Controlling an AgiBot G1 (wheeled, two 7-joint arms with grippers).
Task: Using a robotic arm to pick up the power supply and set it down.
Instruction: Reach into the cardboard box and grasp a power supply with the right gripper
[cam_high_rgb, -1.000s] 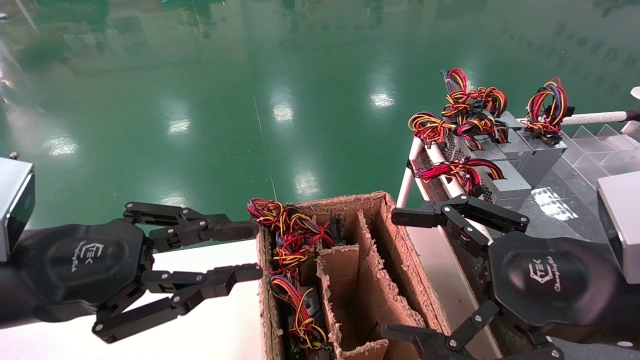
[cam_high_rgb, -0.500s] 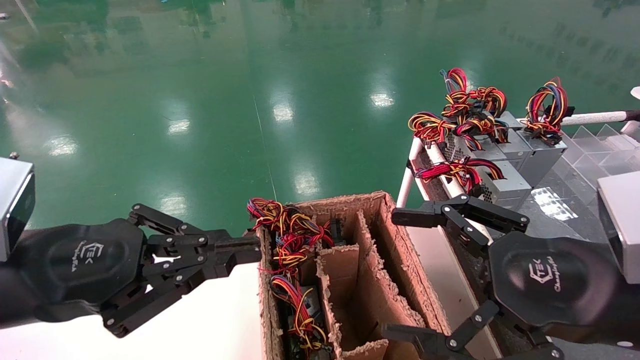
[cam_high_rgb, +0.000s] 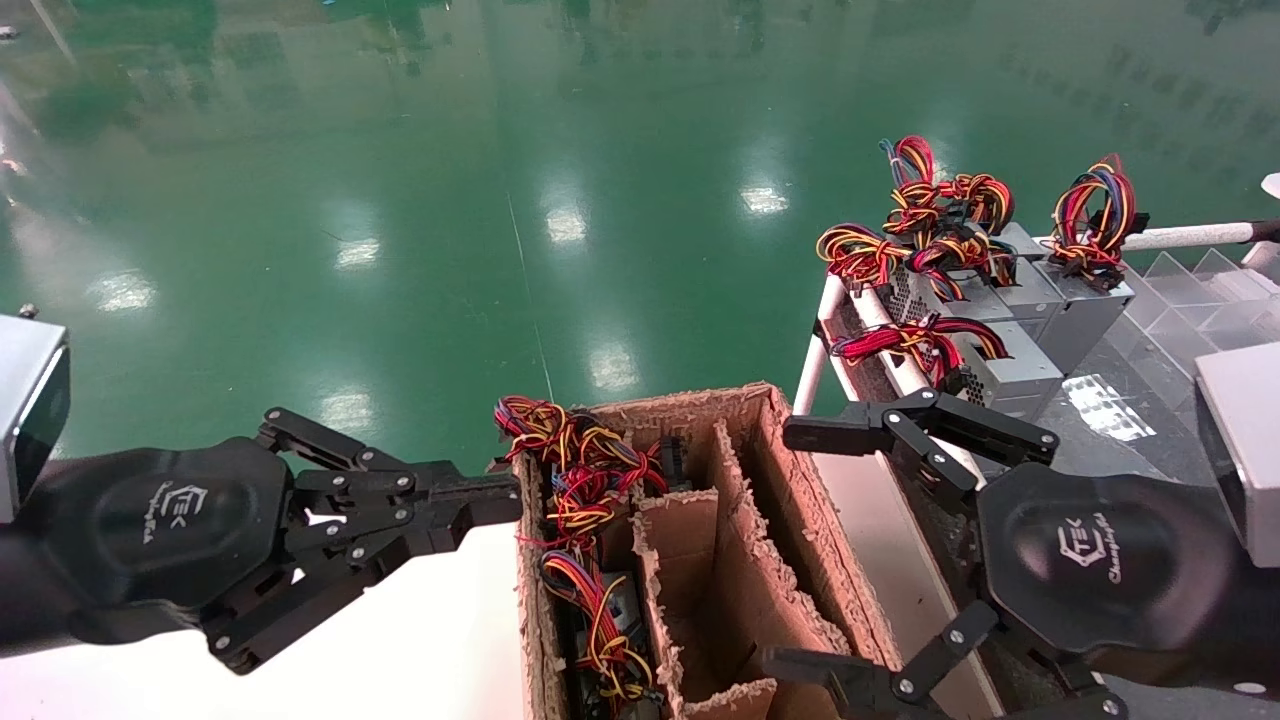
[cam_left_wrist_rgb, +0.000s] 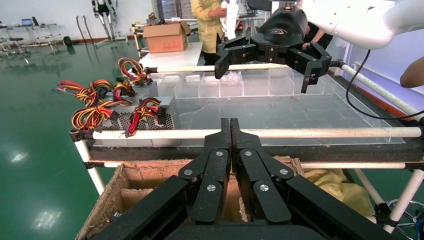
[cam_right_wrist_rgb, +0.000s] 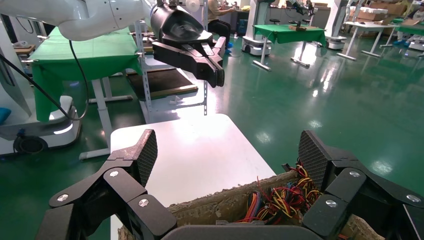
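Already the power supply lay in the cardboard box's left slot, wires spilling over the rim. My left pincer hung closed beside that box over the white table; my right pincer spread wide above it. Spare supplies crowded the rack.

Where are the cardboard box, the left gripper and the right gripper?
cardboard box (cam_high_rgb: 800, 520), head view, right wall.
left gripper (cam_high_rgb: 495, 500), head view, closed fingertips.
right gripper (cam_high_rgb: 800, 545), head view, gap between open fingers.
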